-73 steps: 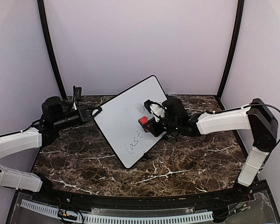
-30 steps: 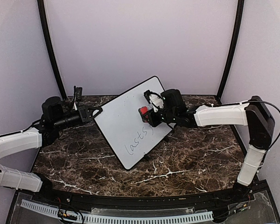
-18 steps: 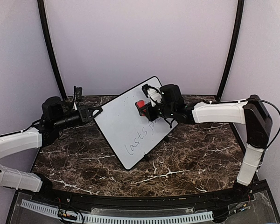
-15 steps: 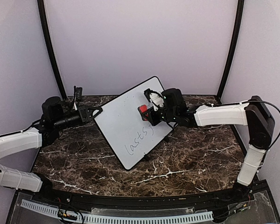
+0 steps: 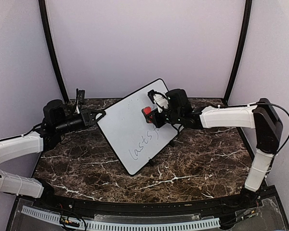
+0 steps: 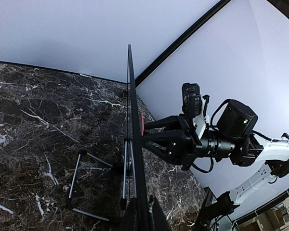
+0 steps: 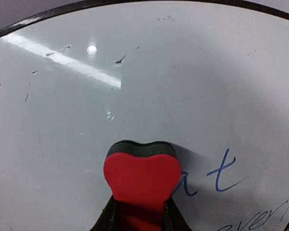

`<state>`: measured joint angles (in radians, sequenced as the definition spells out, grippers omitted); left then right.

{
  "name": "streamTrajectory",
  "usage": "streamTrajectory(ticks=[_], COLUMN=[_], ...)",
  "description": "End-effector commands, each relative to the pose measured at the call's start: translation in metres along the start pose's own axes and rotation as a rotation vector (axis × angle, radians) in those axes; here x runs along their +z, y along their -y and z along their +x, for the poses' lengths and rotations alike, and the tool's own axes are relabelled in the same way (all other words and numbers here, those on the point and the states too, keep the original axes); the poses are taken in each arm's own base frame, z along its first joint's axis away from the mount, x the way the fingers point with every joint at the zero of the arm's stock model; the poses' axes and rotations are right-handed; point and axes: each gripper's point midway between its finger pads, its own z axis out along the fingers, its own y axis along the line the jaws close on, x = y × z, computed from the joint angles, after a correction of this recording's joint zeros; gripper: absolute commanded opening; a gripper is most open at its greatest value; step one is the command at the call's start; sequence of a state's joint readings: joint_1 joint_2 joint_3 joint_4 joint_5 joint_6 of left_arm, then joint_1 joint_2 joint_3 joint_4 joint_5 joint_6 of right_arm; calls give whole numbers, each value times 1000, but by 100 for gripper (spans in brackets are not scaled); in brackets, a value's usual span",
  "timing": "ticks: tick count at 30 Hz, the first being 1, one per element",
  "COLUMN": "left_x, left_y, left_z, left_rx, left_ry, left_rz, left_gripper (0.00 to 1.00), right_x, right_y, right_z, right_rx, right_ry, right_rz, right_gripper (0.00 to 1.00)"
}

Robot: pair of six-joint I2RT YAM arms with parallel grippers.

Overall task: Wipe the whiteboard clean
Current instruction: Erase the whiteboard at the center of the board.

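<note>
The whiteboard [image 5: 133, 129] stands tilted on the dark marbled table [image 5: 197, 166], a little left of the middle, with its upper corner toward the back wall. From the left wrist view we see it edge on, propped by a thin wire stand [image 6: 85, 185] behind it. Handwritten marker text [image 5: 143, 143] runs across the lower half of its face; the upper part is mostly bare, with a few faint specks.

The left arm reaches in low from the left, its forearm nearly level above the table. The left gripper [image 5: 100, 115] is closed on the board's left edge, with a finger on either side of the thin frame.

The right arm comes from the right side, its upper link rising at the table's right edge and its white forearm stretched leftward toward the board. The right gripper [image 5: 152, 114] is clamped on a red eraser [image 7: 142, 179] with a dark pad. The eraser is pressed against the board's face in its upper right part, just beside the blue letters [image 7: 220, 174] to its right.
</note>
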<state>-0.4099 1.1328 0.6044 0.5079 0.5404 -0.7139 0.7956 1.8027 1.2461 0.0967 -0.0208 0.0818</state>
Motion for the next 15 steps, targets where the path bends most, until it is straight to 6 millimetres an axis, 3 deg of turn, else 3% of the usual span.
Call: streamTrajectory(ticks=[1,6,15], left_x=[-12,-12,-12], left_y=[60,61,60], left_z=[-22,-22,-21], left_rx=[113,117,115], left_ry=[67,68,65], left_rz=[216,217,217], left_gripper=[0,0,0], right_x=[9,15,3], right_y=[11,17,21], right_z=[-37,-37,18], right_rx=[-19,-27,-4], right_ry=[68,65,9], right_rz=[27,35,27], right_gripper=[19,19,19])
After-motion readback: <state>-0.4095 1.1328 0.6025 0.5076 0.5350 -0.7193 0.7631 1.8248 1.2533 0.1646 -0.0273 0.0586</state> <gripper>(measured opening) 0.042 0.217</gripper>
